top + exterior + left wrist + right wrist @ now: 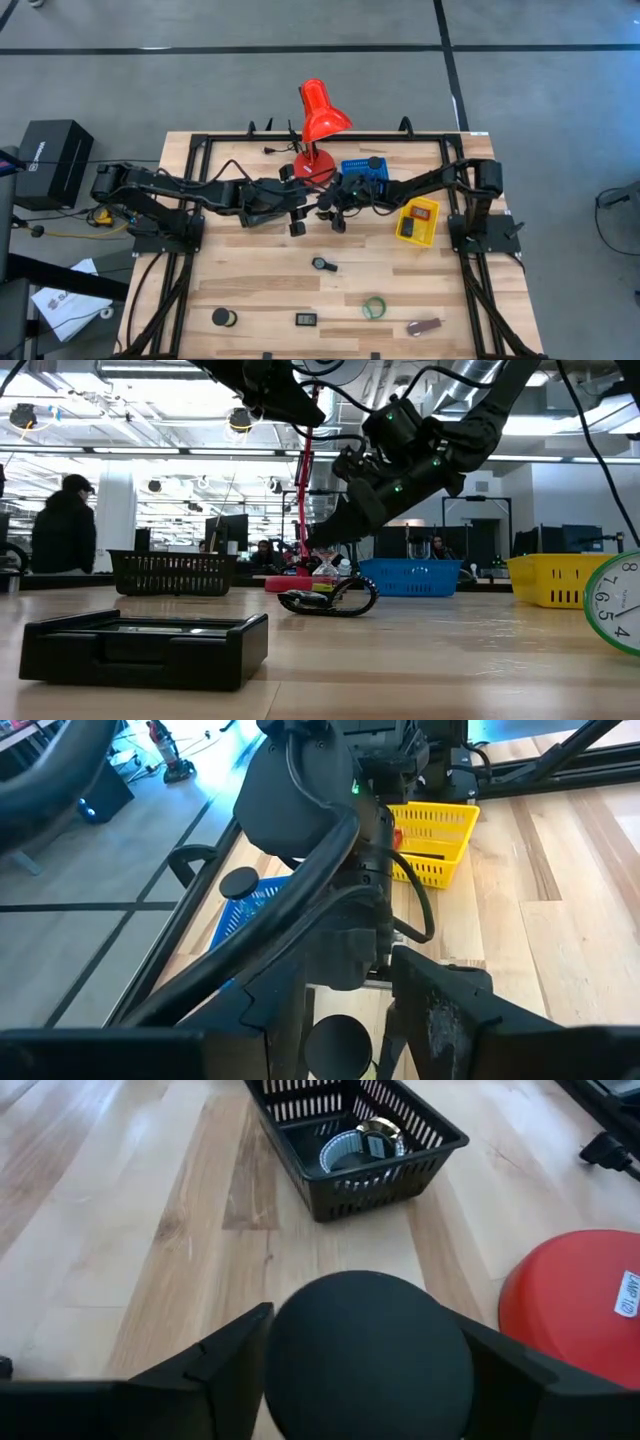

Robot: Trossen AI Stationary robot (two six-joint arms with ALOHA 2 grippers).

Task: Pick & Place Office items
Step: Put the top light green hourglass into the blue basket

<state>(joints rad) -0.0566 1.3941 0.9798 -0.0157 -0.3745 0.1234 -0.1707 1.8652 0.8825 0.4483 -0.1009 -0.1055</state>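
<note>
1. From the high view, my two arms meet near the table's middle, just in front of the red desk lamp (318, 125). My left gripper (297, 218) and my right gripper (333, 212) sit close together. I count three trays here: one blue tray (364, 171), one yellow tray (417, 221), and one black basket hidden under my left arm. Five office items lie loose on the front half of the table: one black roll (221, 317), one small black oblong (306, 320), one green-rimmed clock, one maroon oblong (424, 326) and one small black piece with a loop (323, 264).

2. From the low view, one black case (145, 645) lies nearest the camera, one looped strap piece (328, 598) lies mid-table, and one green-rimmed clock face (616, 605) stands at the edge. Three people show in the room behind.

3. From the left wrist view, my left fingers (440, 1010) stand apart with one round black piece between them. One black disc rests on the blue tray's rim (240, 883).

4. From the right wrist view, my right jaws are clamped on one round black roll (367, 1352), held above the wood. The black basket (352, 1142) beyond holds one item: one gold-rimmed wristwatch.
</note>
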